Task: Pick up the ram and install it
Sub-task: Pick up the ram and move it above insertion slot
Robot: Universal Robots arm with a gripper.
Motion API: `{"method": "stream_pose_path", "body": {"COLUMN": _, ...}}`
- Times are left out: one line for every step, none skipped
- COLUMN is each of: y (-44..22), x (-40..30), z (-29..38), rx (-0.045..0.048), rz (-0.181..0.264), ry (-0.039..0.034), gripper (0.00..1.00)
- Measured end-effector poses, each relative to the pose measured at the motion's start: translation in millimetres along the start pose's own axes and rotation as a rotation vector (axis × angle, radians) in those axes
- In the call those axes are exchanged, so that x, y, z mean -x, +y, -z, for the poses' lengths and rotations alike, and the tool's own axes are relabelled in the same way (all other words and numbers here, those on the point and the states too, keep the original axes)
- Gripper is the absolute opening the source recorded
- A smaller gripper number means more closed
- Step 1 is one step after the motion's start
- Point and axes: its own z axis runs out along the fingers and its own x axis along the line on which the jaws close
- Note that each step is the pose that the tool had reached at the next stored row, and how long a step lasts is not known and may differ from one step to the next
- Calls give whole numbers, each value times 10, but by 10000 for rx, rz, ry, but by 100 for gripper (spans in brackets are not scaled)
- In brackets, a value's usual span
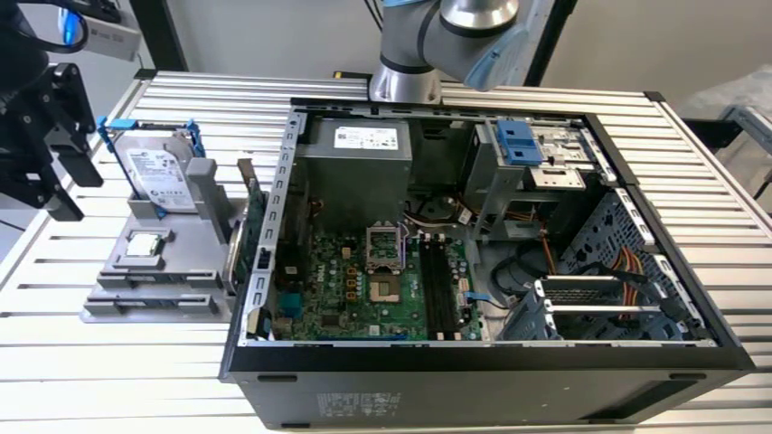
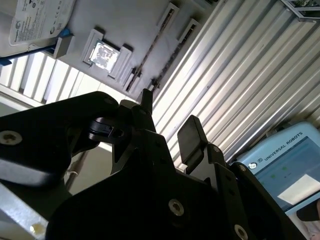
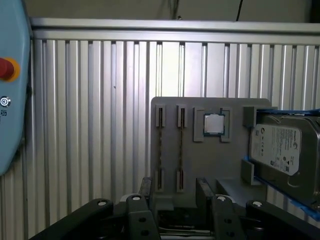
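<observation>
The ram (image 3: 160,150) stands on edge in a slot of the grey holder (image 3: 200,165), just beside the open computer case (image 1: 483,362) on the exterior view's left; a similar thin edge (image 3: 181,150) shows in the slot next to it; on the same holder sit the small square processor chip (image 3: 213,124) and the hard drive (image 3: 280,150) in its blue frame; my gripper (image 3: 174,186) hangs over the slatted table (image 3: 90,125), near the holder's edge, jaws wide apart and holding nothing, touching neither stick.
</observation>
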Motion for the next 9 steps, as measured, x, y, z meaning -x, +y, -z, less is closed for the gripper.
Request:
{"method": "stream_pose_path", "body": {"y": 0, "x": 0, "z": -4, "rx": 1, "rz": 0, "ry": 7, "gripper": 100}}
{"method": "stream_pose_path", "body": {"y": 0, "x": 0, "z": -8, "rx": 0, "rz": 0, "ry": 13, "gripper": 100}}
{"method": "stream_pose_path", "body": {"y": 0, "x": 0, "z": -11, "rx": 1, "rz": 0, "ry": 19, "gripper": 100}}
{"method": "stream_pose_path", "body": {"y": 0, "x": 0, "z": -15, "rx": 1, "rz": 0, "ry": 25, "gripper": 100}}
{"method": "stream_pose_path", "body": {"y": 0, "x": 0, "z": -19, "rx": 1, "rz": 0, "ry": 30, "gripper": 100}}
{"method": "stream_pose_path", "body": {"y": 0, "x": 0, "z": -22, "rx": 0, "rz": 0, "ry": 36, "gripper": 100}}
{"method": "stream_pose_path", "body": {"y": 0, "x": 0, "z": -26, "rx": 1, "rz": 0, "ry": 42, "gripper": 100}}
{"method": "stream_pose_path", "body": {"y": 0, "x": 0, "z": -29, "rx": 1, "rz": 0, "ry": 48, "gripper": 100}}
{"method": "stream_pose_path", "body": {"y": 0, "x": 0, "z": -33, "rx": 1, "rz": 0, "ry": 54, "gripper": 100}}
